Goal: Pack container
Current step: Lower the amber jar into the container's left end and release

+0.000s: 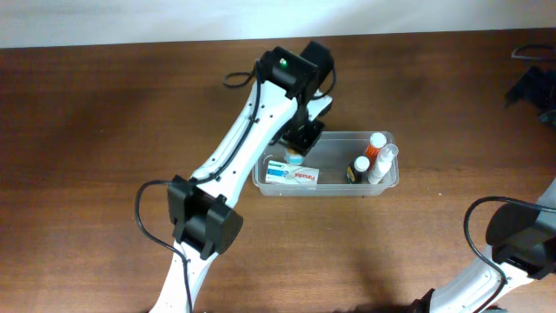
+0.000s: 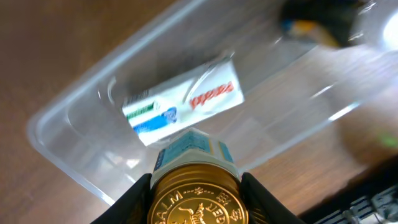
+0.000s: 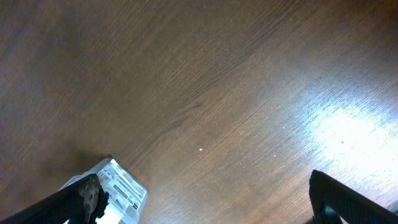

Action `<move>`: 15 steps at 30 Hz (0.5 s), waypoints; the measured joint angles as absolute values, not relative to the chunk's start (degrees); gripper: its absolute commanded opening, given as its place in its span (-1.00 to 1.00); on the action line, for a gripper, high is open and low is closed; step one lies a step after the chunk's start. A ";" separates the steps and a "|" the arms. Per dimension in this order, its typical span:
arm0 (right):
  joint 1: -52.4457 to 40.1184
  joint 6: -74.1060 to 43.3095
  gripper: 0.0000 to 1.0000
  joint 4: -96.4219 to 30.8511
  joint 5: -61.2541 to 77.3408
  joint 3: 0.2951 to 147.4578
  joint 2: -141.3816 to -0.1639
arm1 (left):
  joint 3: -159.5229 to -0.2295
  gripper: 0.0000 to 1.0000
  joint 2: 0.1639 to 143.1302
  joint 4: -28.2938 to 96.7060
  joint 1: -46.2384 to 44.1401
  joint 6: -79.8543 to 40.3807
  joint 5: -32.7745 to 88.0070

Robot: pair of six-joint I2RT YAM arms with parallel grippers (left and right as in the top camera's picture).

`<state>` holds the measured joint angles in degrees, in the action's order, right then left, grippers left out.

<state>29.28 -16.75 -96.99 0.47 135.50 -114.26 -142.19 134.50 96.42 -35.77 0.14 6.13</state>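
The clear plastic container [image 1: 347, 190] stands mid-table. Inside it lie a white box with red and blue print [image 1: 292, 175], an orange bottle with a white cap [image 1: 378, 143], a dark bottle with a yellow label [image 1: 360, 166] and a clear tube [image 1: 383, 163]. My left gripper [image 1: 296, 149] is shut on a small jar with a gold embossed lid [image 2: 196, 200] and holds it over the container's left end [image 2: 68, 106], just above the box [image 2: 183, 99]. My right gripper [image 3: 211, 211] is open over bare wood, empty.
A small white labelled object [image 3: 123, 190] shows beside my right gripper's left finger. My right gripper hangs at the table's far right edge. My right arm's base [image 1: 521, 239] is at the lower right.
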 measured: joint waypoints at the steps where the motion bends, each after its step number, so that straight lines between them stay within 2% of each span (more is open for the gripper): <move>1: 29.28 -16.75 0.97 -96.99 0.49 135.50 -114.26 | -140.55 -0.30 134.52 96.40 -35.77 0.05 5.87; 15: 29.28 -16.75 0.97 -96.99 0.49 135.52 -114.26 | -131.39 -0.30 134.52 89.06 -35.77 -0.25 5.50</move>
